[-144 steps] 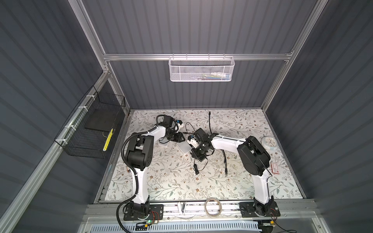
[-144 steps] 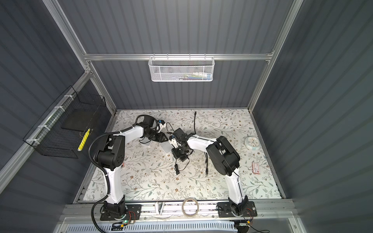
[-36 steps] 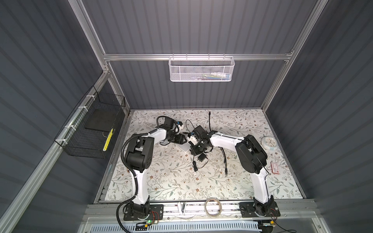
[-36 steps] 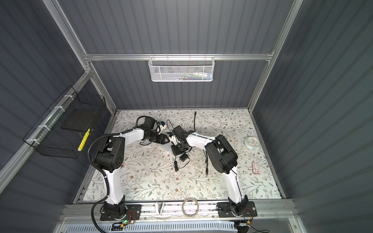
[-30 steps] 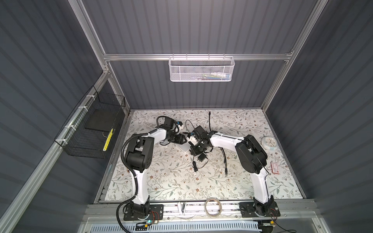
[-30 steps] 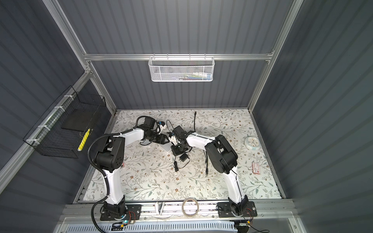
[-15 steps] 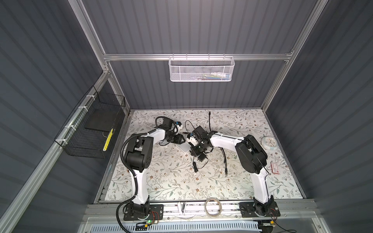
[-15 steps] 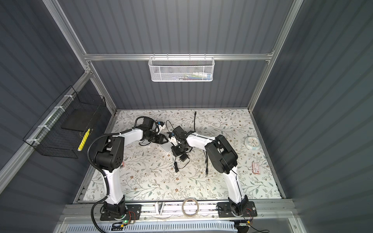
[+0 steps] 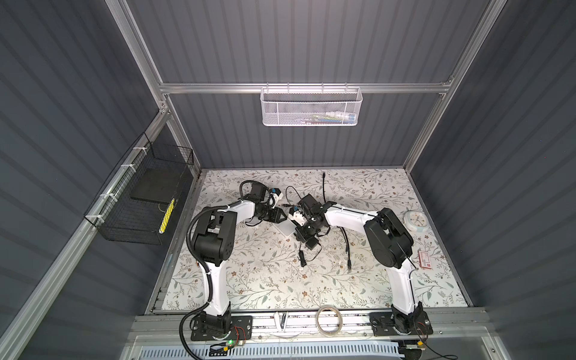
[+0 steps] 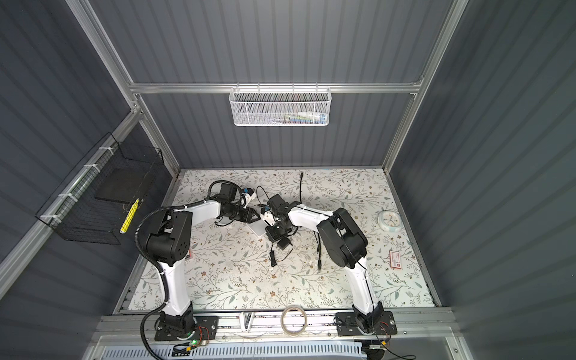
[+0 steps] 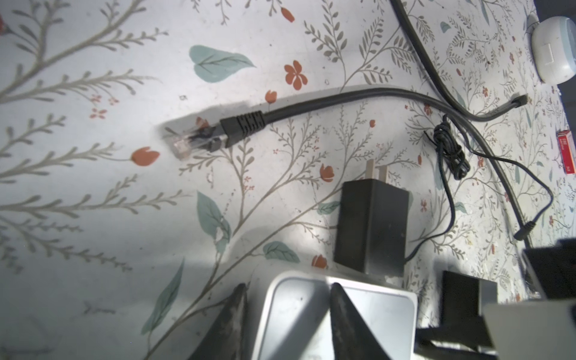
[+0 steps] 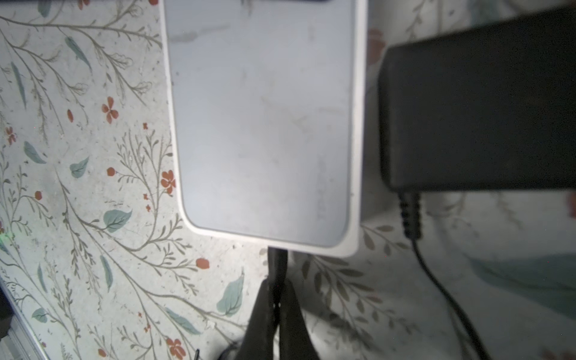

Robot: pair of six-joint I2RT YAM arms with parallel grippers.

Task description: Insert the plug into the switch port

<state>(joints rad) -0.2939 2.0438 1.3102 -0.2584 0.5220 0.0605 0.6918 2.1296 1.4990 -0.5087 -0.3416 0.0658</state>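
My right gripper (image 12: pixel 276 288) was clamped on the black plug (image 12: pixel 277 261), whose tip met an edge of the white switch (image 12: pixel 265 124). My left gripper (image 11: pixel 287 286) straddled a corner of that switch, jaws apart; whether they pressed it I could not tell. A black adapter (image 12: pixel 477 103) lay just beside the switch.

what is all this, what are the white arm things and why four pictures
Two white robot arms reach over a flowered table. Both top views look down on the booth; the two close-ups come from cameras on the arms' wrists. On the table lie a white network switch, a black power adapter and a loose ethernet cable. The right claw is shut on a black cable whose end meets the switch's edge. The left claw straddles a corner of the switch; whether it pinches is unclear.
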